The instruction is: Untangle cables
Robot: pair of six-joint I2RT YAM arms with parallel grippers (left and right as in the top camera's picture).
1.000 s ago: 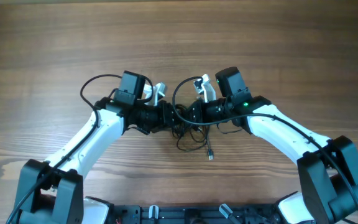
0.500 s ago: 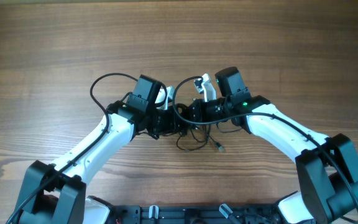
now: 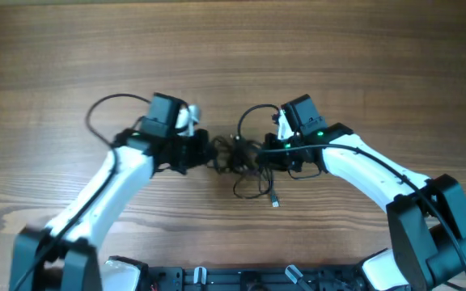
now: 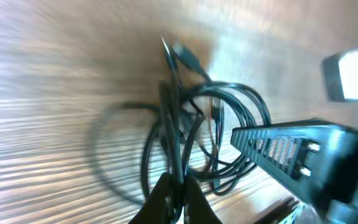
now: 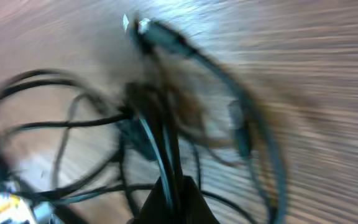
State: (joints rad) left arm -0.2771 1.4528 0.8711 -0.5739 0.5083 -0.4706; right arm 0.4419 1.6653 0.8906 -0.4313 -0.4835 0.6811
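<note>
black fingertips [image 4: 157, 204] of the left gripper [image 4: 176, 199] pressed together, clamped on a few strands of the thin black looped cables [image 4: 188, 124]. seen from the left wrist, cords rising straight out of the pinch and fanning into overlapping loops against the table.

same story on the other side: right gripper [image 5: 169, 196] with fingertips [image 5: 188, 200] closed tight on two or three strands, cables [image 5: 160, 118] spreading up and outward from the grip, much of it blurred. at the far end of that bundle, a small plug end [image 5: 140, 26] with a silvery tip, lying on the wood.

from overhead, left gripper [image 3: 207, 153] and right gripper [image 3: 259, 153] pointed at each other, tips near but apart, with the dark knot of cables [image 3: 237, 156] strung between them at the table's middle. below the knot, toward the robot's base, one loose loop resting on the surface, ending in a plug end [image 3: 274, 202]; whether the same plug as in the wrist view, cannot tell.

further out, thick black arm wires [image 3: 99, 113] arching in a loop beside the left wrist, another above the right wrist. white arm links [image 3: 112, 182] angled back to the near edge. underneath everything, brown wood-grain table [image 3: 71, 48].
</note>
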